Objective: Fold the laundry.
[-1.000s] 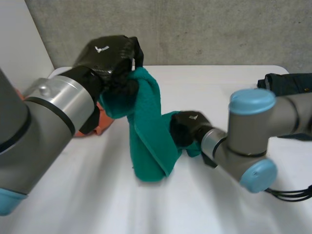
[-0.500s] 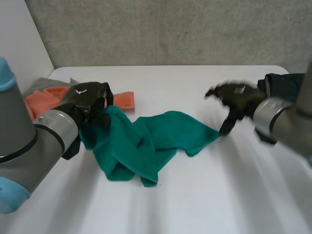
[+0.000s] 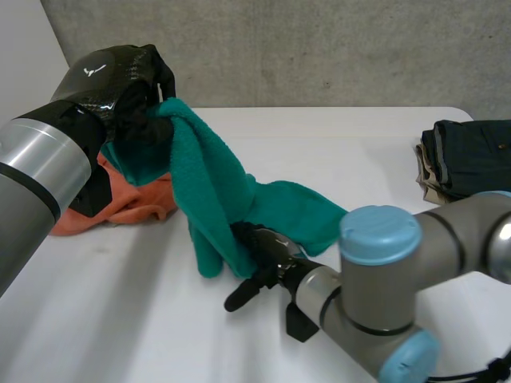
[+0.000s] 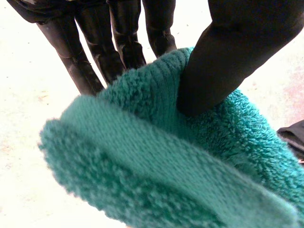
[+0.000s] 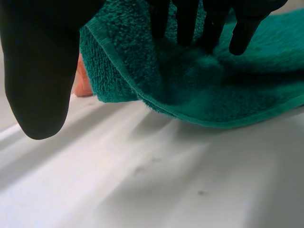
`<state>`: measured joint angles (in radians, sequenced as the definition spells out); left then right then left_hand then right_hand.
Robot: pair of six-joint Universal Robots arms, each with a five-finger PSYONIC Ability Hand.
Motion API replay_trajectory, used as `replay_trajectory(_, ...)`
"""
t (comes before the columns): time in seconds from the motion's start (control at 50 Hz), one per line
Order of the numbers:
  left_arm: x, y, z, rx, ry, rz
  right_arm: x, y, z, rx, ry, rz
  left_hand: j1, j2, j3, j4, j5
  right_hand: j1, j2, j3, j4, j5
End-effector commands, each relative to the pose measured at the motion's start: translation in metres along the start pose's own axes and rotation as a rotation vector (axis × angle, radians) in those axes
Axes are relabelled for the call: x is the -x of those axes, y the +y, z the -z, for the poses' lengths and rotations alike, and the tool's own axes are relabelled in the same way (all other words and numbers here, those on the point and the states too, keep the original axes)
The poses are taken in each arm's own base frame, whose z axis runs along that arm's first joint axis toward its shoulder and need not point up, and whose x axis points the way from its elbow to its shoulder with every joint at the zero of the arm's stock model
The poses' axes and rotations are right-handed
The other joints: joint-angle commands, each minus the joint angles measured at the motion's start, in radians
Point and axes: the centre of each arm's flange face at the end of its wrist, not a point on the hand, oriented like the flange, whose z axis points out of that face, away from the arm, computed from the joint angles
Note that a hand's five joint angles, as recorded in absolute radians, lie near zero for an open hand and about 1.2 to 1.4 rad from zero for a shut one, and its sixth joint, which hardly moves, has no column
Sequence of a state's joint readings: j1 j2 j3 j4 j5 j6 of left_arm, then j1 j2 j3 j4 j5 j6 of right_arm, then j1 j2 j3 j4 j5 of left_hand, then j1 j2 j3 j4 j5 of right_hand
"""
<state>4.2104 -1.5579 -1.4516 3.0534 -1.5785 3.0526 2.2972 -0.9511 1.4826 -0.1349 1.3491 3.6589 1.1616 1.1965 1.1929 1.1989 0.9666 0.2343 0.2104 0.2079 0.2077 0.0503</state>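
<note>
A teal towel (image 3: pixel 227 203) hangs from my left hand (image 3: pixel 128 96), which is raised over the table's left side, and its lower part lies bunched on the white table (image 3: pixel 112 319). In the left wrist view the thumb (image 4: pixel 232 61) pinches a thick fold of the towel (image 4: pixel 161 161) against the fingers. My right hand (image 3: pixel 270 255) sits low on the table at the towel's near edge. Its fingers (image 5: pixel 190 19) are straight above the hemmed edge of the towel (image 5: pixel 218 90), the thumb (image 5: pixel 40 76) stands apart, and nothing is gripped.
An orange cloth (image 3: pixel 120 203) lies crumpled at the left, behind the hanging towel, and peeks out under the towel's edge (image 5: pixel 83 84). A stack of dark folded clothes (image 3: pixel 471 155) rests at the table's right edge. A concrete wall runs behind the table.
My left hand has lifted its end of the towel up off the table. My right hand swung back from the right and now reaches the towel's near edge, fingers spread.
</note>
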Motion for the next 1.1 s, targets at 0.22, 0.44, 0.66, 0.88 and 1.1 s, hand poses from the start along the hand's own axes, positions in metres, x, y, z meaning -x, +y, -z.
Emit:
replay_trajectory(0.22, -0.006, -0.011, 0.005, -0.033, 0.015, 0.026, -0.007, -0.008, -0.048, -0.174, 0.070, 0.192, 0.235, 0.200, 0.203, 0.197, 0.255, 1.162, 1.186, 1.188, 1.189, 1.171)
replay_trajectory(0.44, 0.018, -0.021, 0.004, -0.071, -0.082, 0.023, -0.043, -0.158, 0.021, -0.476, 0.288, 0.445, 0.235, 0.200, 0.203, 0.197, 0.255, 1.162, 1.186, 1.188, 1.189, 1.171)
replay_trajectory(0.66, 0.039, 0.018, -0.005, 0.056, -0.138, 0.015, 0.006, -0.240, 0.107, -0.554, 0.304, 0.752, 0.235, 0.200, 0.203, 0.197, 0.255, 1.162, 1.186, 1.188, 1.189, 1.171)
replay_trajectory(0.88, 0.043, 0.137, -0.046, 0.382, -0.122, 0.028, -0.033, -0.148, 0.033, -0.153, 0.172, 0.684, 0.235, 0.200, 0.203, 0.197, 0.255, 1.162, 1.186, 1.188, 1.189, 1.171)
replay_trajectory(1.1, 0.051, 0.176, -0.082, 0.393, -0.118, 0.030, -0.071, -0.105, -0.009, -0.058, 0.243, 0.728, -0.558, -0.593, -0.589, -0.595, -0.537, 0.833, 0.857, 0.860, 0.860, 0.843)
